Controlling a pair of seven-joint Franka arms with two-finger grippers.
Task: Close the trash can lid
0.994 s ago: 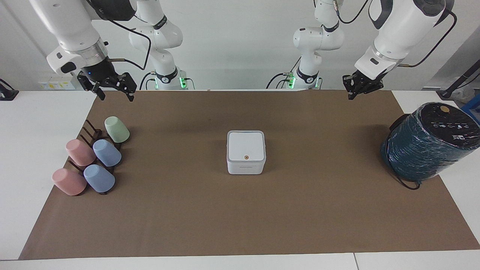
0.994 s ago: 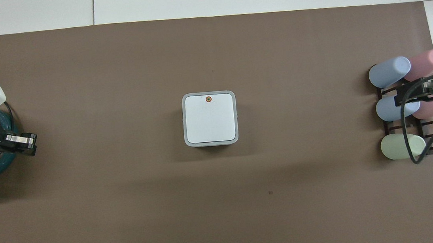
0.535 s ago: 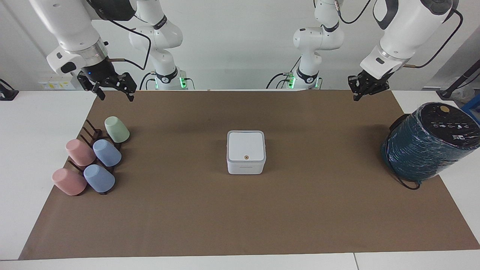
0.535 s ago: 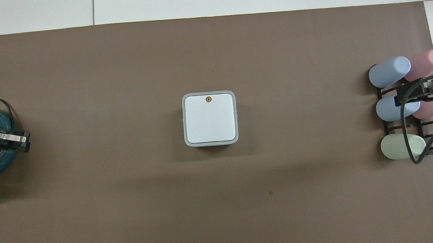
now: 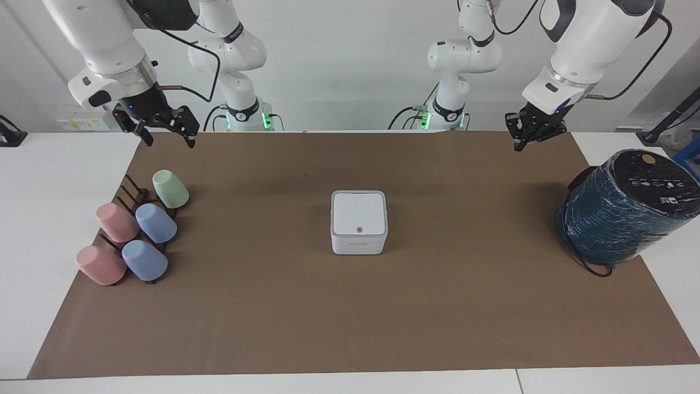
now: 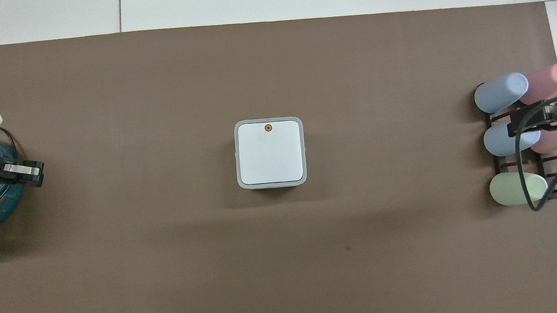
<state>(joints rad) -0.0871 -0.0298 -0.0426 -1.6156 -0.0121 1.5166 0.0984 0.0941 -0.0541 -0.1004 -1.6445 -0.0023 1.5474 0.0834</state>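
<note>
The trash can [image 5: 359, 241] is a small white square box in the middle of the brown mat; it also shows in the overhead view [image 6: 273, 183]. Its lid [image 5: 359, 213] lies flat and shut on it, orange dot up [image 6: 268, 127]. My left gripper [image 5: 518, 143] hangs shut and empty in the air over the mat's edge at the left arm's end, well apart from the can; it shows in the overhead view [image 6: 37, 174] too. My right gripper [image 5: 168, 139] is open and empty above the cup rack at the right arm's end [image 6: 513, 128].
A large dark teal wrapped cylinder [image 5: 623, 208] lies at the left arm's end of the mat. A dark rack [image 5: 134, 194] with several pastel cups, such as the green one [image 5: 170, 189], stands at the right arm's end.
My left gripper has shifted a little away from the robots' side of the table. The right arm, the trash can and its lid have not moved.
</note>
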